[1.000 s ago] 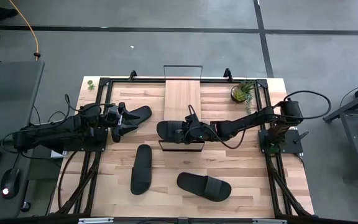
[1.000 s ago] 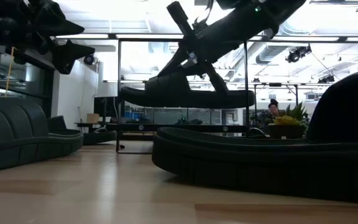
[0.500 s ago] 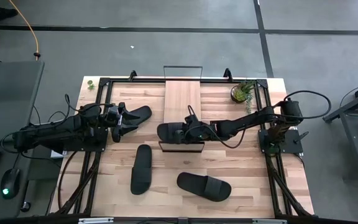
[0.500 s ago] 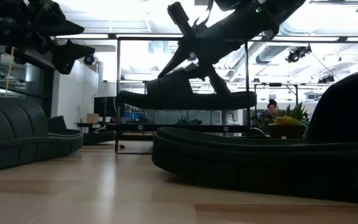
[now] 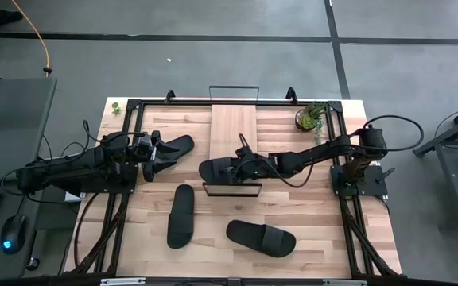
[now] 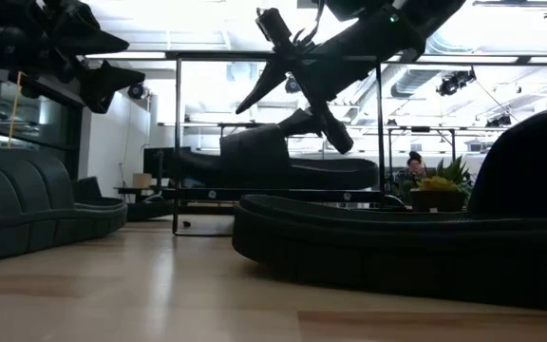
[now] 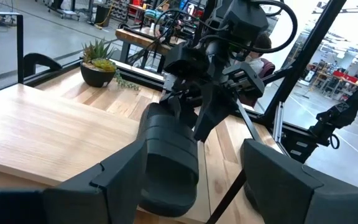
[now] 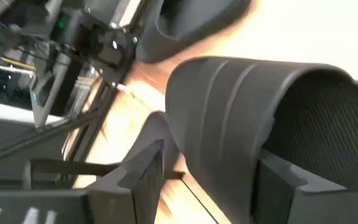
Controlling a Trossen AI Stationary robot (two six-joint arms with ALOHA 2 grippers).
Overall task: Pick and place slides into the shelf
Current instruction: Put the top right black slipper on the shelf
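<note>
One black slide lies across the near end of the shelf, its sole on the plank and one end overhanging toward the table's left. My right gripper is open over it. Its fingers stand on either side of the ribbed strap. My left gripper waits open at the table's left, beside a second slide that lies flat on the tabletop. Two more slides lie flat near the front edge. My right gripper comes slanting down from the table's right with a finger on each side of the slide's strap. I cannot tell whether either finger touches it. The slide lies level on the shelf plank.
A small potted plant stands at the back right of the tabletop. A black frame runs around the tabletop. Bare wood lies between the shelf's near end and the two front slides.
My right gripper has opened and let go of the slide. The slide, held just above the shelf a second ago, has sunk onto the plank's near end and lies there level.
</note>
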